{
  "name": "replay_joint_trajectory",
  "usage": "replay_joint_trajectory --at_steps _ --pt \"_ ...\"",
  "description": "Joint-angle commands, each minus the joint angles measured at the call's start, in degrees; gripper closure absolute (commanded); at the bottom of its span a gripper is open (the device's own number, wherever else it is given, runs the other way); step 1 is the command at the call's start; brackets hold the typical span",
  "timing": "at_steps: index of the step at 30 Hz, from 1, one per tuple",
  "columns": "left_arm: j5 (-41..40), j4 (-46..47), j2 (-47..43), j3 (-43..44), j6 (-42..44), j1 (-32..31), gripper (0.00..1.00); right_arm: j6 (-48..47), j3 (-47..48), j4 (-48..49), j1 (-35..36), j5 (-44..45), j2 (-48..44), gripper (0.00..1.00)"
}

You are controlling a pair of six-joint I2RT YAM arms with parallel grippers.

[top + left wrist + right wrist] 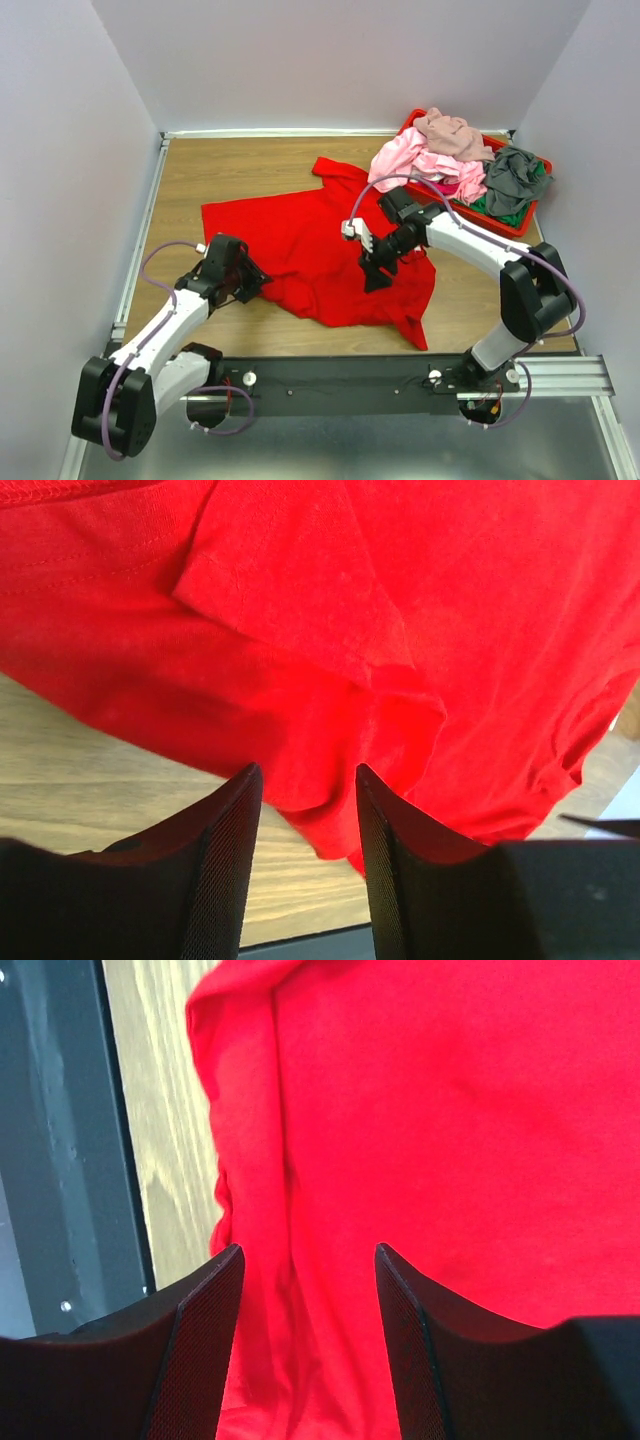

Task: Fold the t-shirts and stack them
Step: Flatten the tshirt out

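The left gripper (255, 277) stands at the 9 o'clock edge of the red shirt (300, 235). Its jaws are apart, and the cloth's edge lies between them without being pressed. Bare wood of the table (190, 180) shows around the shirt from 9 to 12 o'clock. The red shirt lies spread in the table's middle, and its 5 o'clock corner comes near the rail (330, 375). The right gripper (377, 275) hangs over the shirt's 3 o'clock part, jaws apart, holding nothing. At 2 o'clock the tray (512, 228) holds a pink shirt (410, 155), a beige shirt (450, 132) and a grey shirt (512, 175) in a heap.
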Motion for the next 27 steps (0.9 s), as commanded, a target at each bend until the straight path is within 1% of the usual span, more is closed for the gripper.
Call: replay_joint_trajectory --at_steps 1,6,11,12,24,27 --pt "-2.59 3.5 2.56 0.68 -3.22 -0.43 0.49 1.2 -2.7 3.02 0.12 -0.23 -1.98 0.37" --pt "-4.17 5.87 5.38 3.22 -4.36 -0.35 0.48 0.85 -3.67 3.29 0.03 -0.05 -2.07 0.37" --pt "-4.8 6.05 7.31 4.9 -5.15 -0.35 0.49 0.23 -4.9 3.46 0.03 0.12 -3.12 0.37" --pt "-6.62 5.97 7.58 4.99 -5.15 -0.35 0.49 0.15 -5.07 3.46 0.03 0.21 -3.21 0.37" --pt "-8.66 6.49 10.12 3.23 -5.24 -0.35 0.49 0.15 -5.43 3.55 0.03 1.26 -3.12 0.36" --pt "-8.66 7.45 11.44 2.71 -5.42 -0.35 0.47 0.06 -5.43 3.46 -0.06 1.44 -2.95 0.36"
